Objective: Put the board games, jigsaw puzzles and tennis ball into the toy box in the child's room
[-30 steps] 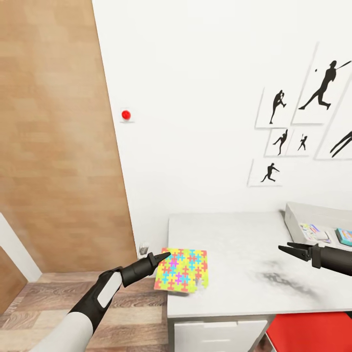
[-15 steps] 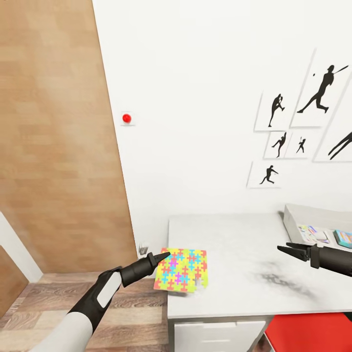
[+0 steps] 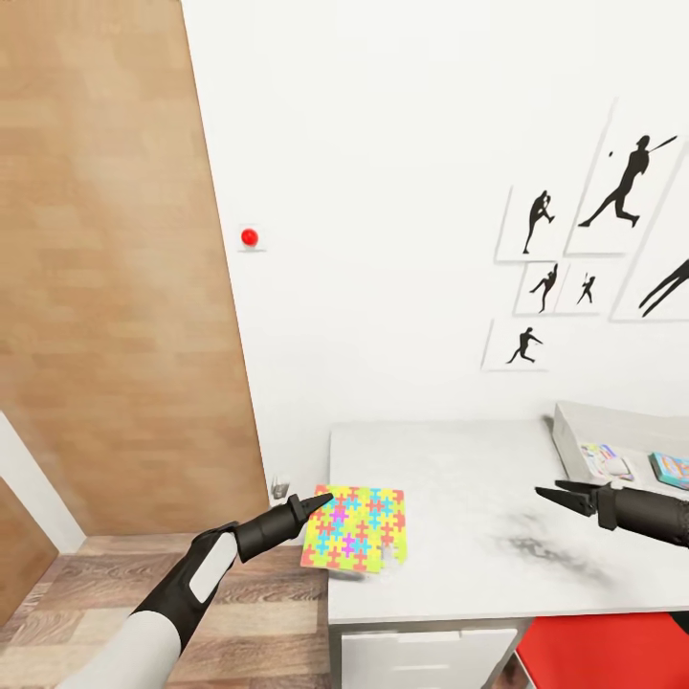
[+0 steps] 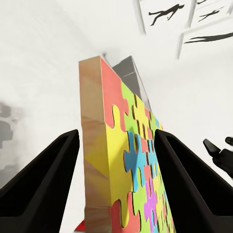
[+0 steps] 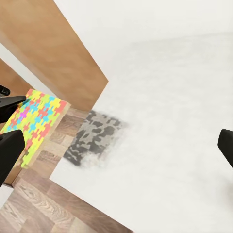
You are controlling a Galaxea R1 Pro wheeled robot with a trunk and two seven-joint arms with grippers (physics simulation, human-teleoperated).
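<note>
Our left end effector (image 3: 321, 497) holds the puzzle (image 3: 356, 528) by one edge, a finger (image 4: 41, 189) on each face, at the near left corner of the desk (image 3: 459, 498). Our right end effector (image 3: 553, 494) hovers over the desk with fingers slightly parted, holding nothing. The toy box (image 3: 612, 421) sits well apart at the desk's right end, with game boxes inside. Risk: the edge grip is shallow, so the puzzle may pivot or slip out during transfer. It may also catch the box rim.
</note>
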